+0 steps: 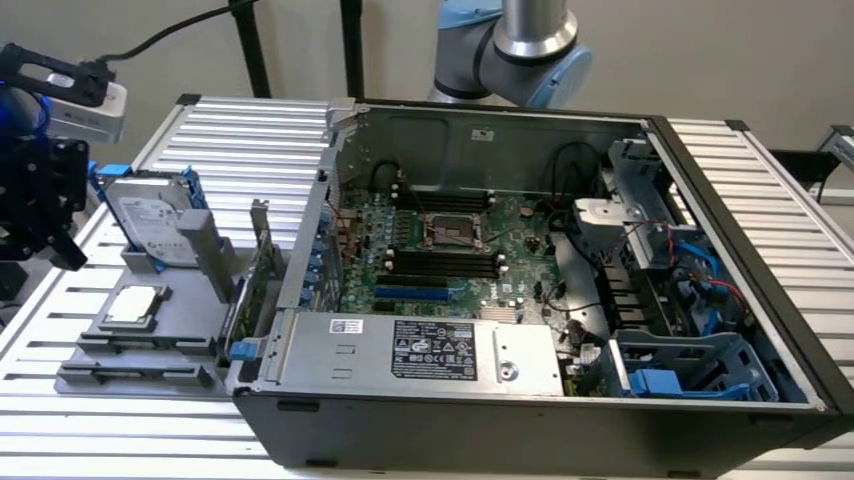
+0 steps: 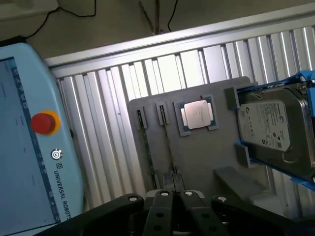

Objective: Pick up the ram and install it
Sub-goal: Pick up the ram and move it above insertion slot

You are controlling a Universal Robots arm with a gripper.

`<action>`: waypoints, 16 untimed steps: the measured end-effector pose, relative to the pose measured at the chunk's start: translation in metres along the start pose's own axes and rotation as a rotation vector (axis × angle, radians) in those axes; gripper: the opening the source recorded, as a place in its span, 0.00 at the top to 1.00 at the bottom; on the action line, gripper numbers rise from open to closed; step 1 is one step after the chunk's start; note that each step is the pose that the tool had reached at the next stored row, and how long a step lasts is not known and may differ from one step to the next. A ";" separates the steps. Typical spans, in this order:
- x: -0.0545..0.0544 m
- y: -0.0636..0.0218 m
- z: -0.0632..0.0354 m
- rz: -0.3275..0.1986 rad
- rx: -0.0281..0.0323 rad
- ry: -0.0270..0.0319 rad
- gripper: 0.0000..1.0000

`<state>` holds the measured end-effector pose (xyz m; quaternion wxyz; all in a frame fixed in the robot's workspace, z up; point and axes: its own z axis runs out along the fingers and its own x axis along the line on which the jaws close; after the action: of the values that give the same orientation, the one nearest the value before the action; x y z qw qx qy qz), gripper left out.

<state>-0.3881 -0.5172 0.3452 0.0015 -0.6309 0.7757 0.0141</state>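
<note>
Black two-finger claw [image 2: 173,194]: fingers pressed together, nothing visibly between them. Long narrow ram [image 2: 168,142], seen edge-on as thin dark strip, stands in slot of flat grey plastic tray [image 2: 206,157]. Long axis runs straight away from fingertips, near end just beyond them.

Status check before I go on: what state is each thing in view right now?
gripper: shut, nothing visibly held.
computer case: open, motherboard exposed.
memory slots: empty, no stick seated.
hard drive: tilted in a blue bracket on the gray holder.
processor chip: lying flat in its recess.
green card: standing upright in the holder.
</note>
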 end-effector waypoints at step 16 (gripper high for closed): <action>0.007 -0.0015 0.0052 -0.206 -0.0042 0.0040 0.89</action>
<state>-0.3881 -0.5239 0.3398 0.0001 -0.7074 0.7067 0.0142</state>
